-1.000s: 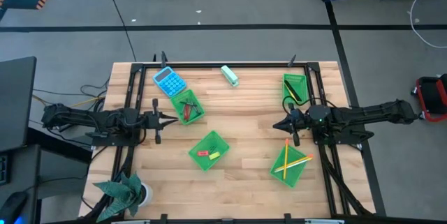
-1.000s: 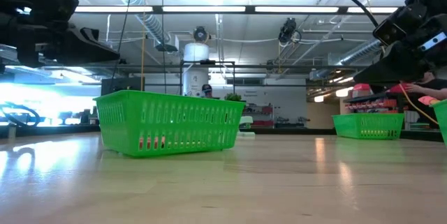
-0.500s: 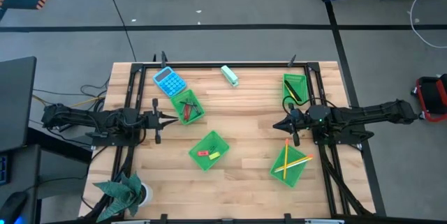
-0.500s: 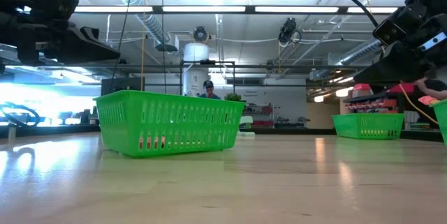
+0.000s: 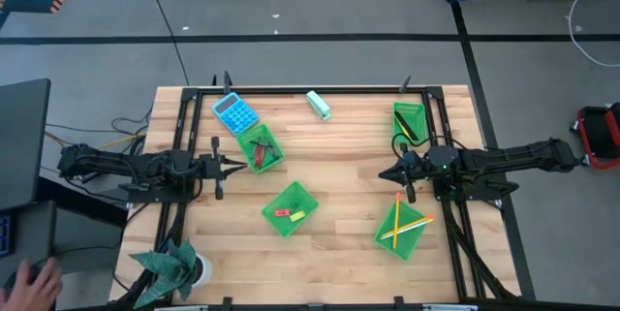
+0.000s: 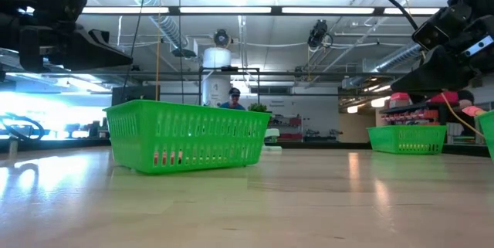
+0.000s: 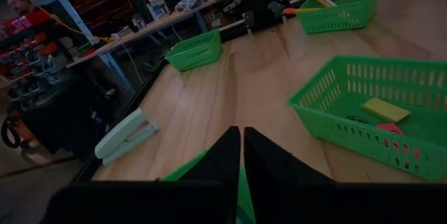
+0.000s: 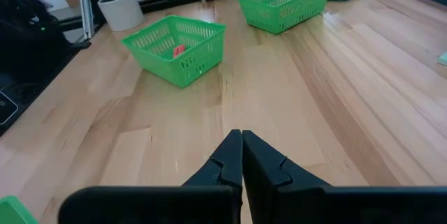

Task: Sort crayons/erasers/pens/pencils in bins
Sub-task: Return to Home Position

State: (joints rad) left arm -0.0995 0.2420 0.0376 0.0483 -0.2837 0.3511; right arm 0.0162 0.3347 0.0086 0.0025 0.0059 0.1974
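**Both arms idle over a sorted table**

Nearest the front edge of the wooden table, a bin on the right side holds the pencils, long yellow and orange sticks lying crossed, one orange end poking over the rim. Just left of it, near the middle, a second bin holds the erasers, a small red block and a yellow one side by side. Midway back, the left gripper hangs at the left edge with its fingers pressed together and nothing between them; the right gripper hangs opposite at the right side, likewise closed and empty. Beside the left gripper's tip, a third bin holds the crayons, short red and dark sticks. Farther back on the right, the fourth bin holds the pens, dark and slim. Along the far edge lie a blue calculator and a teal-and-white block.
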